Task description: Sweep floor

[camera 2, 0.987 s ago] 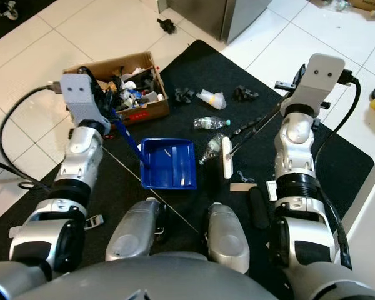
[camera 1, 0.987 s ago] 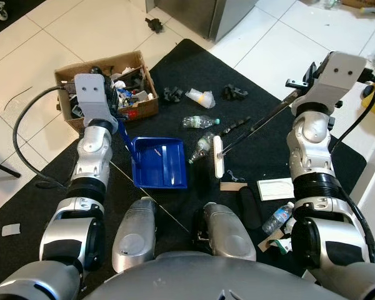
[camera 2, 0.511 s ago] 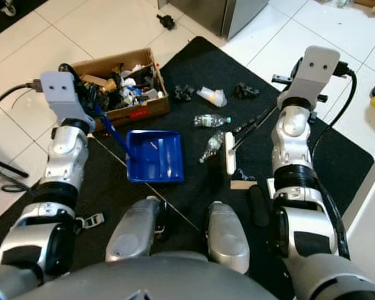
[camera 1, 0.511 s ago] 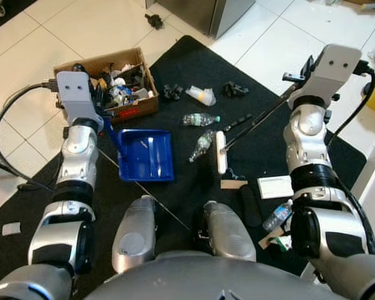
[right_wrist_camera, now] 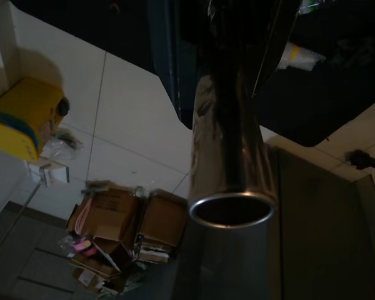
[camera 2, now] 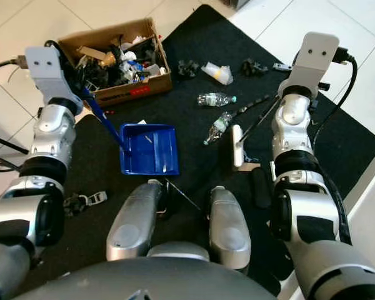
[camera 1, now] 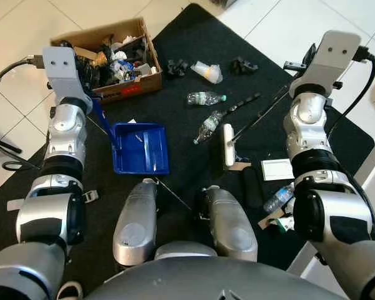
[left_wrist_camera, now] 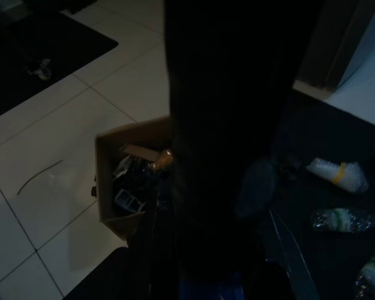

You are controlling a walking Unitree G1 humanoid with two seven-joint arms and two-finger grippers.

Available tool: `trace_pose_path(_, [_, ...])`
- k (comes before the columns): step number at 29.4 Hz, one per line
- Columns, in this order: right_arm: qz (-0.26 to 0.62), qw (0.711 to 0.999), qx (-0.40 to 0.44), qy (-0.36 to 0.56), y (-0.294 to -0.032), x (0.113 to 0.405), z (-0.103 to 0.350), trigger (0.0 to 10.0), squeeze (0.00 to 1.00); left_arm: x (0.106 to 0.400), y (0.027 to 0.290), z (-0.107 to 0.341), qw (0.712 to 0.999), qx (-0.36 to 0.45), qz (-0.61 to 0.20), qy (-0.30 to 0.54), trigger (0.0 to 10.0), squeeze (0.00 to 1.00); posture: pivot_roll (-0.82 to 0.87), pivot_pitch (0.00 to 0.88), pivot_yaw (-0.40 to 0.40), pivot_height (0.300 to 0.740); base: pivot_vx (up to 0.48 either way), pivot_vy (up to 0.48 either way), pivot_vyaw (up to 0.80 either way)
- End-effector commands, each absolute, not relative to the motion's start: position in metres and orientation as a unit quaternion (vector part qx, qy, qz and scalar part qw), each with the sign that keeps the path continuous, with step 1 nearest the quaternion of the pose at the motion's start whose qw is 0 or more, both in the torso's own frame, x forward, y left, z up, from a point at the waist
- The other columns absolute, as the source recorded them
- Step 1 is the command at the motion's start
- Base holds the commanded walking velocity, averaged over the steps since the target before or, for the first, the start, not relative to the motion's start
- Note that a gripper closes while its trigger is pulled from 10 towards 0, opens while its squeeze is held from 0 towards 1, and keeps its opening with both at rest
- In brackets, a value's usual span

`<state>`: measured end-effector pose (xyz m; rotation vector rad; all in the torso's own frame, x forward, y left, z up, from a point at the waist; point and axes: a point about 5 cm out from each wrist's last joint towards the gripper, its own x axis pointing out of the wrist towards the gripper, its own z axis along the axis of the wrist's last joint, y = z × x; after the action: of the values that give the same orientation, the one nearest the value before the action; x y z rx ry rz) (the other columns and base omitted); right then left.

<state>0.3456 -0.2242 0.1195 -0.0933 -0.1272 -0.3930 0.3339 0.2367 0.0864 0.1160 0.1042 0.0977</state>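
My two head eyes look steeply down past my own chest and knees onto the black mat (camera 1: 194,75). Both take in the same stretch, from the box (camera 1: 106,59) on my left to the white tiles on my right. My left wrist camera sits close behind something dark and sees the box (left_wrist_camera: 134,178) and mat beyond. My right wrist camera looks along a metal tube (right_wrist_camera: 230,162), very near, toward tiles and cartons (right_wrist_camera: 128,228).

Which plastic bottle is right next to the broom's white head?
The crushed clear bottle lying just left of the broom head. The green-capped bottle lies farther up the mat.
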Motion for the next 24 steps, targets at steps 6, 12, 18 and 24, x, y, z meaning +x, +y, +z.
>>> trace_pose_path(6, [-0.214, 0.973, -0.035, -0.078, -0.229, 0.348, 0.124, 10.0, 0.00, 0.341, 0.243, 0.103, 0.996, 0.079, 0.046, 0.018, 10.0, 0.00, 0.17, 0.266, -0.005, 0.740, 0.000, 0.000, 0.00])
trace_pose_path(12, [-0.188, 0.979, -0.012, -0.078, -0.215, 0.354, 0.124, 10.0, 0.00, 0.348, 0.245, 0.118, 0.994, 0.096, 0.045, -0.008, 10.0, 0.00, 0.18, 0.278, 0.005, 0.740, 0.000, 0.000, 0.00])
trace_pose_path(18, [-0.097, 0.991, 0.022, -0.086, -0.182, 0.359, 0.124, 10.0, 0.00, 0.342, 0.252, 0.113, 0.990, 0.130, 0.052, -0.005, 10.0, 0.00, 0.18, 0.278, 0.005, 0.740, 0.000, 0.000, 0.00])
trace_pose_path(24, [-0.009, 0.992, 0.087, -0.094, -0.150, 0.360, 0.126, 10.0, 0.00, 0.320, 0.256, 0.077, 0.983, 0.164, 0.060, 0.047, 10.0, 0.00, 0.17, 0.281, -0.010, 0.740, 0.000, 0.000, 0.00])
